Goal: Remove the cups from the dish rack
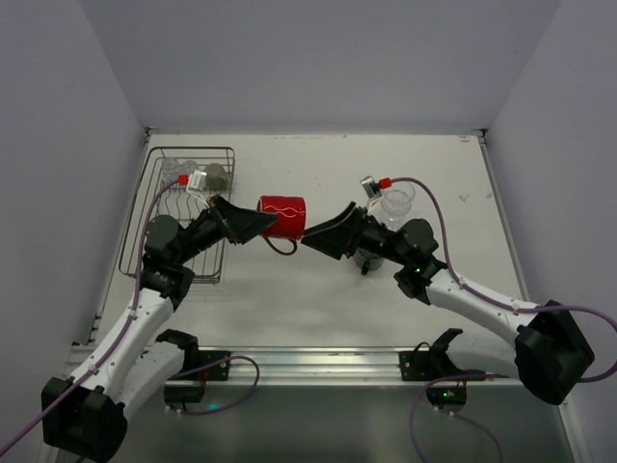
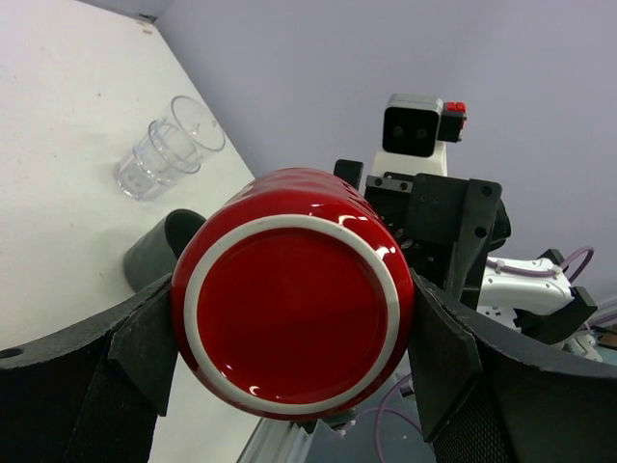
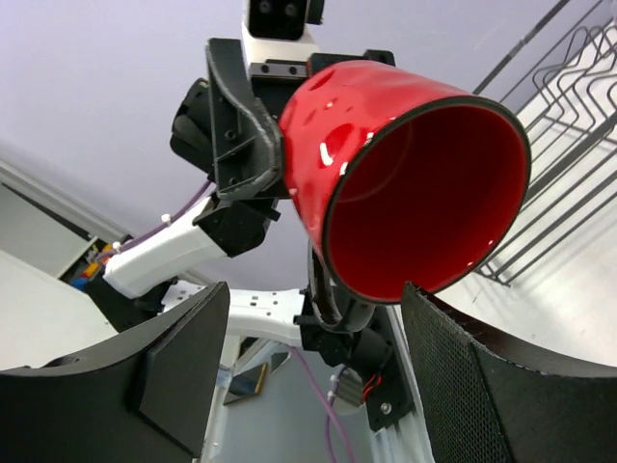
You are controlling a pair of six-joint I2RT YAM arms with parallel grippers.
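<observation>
Between both arms, left gripper [image 1: 262, 224] clamps one red mug [image 1: 282, 216] by its base, sideways, above table [image 1: 308, 309]. Right gripper [image 1: 313, 234] spread at its mouth; right wrist view shows the gap. Left wrist view adds one dark mug [image 2: 149, 253] and two stacked clear tumblers [image 2: 169, 149] on table. Top view: dish rack [image 1: 198, 149], one tan cup [image 1: 217, 176] inside.

mug [image 1: 281, 217]: above table [image 1: 318, 309] centre | dish rack [image 1: 198, 149]: its left | tumblers [image 1: 395, 201]: its right

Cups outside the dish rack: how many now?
4: red mug in the left claw; two stacked clear tumblers on the table; dark mug near them, partly hidden under the right arm.
</observation>
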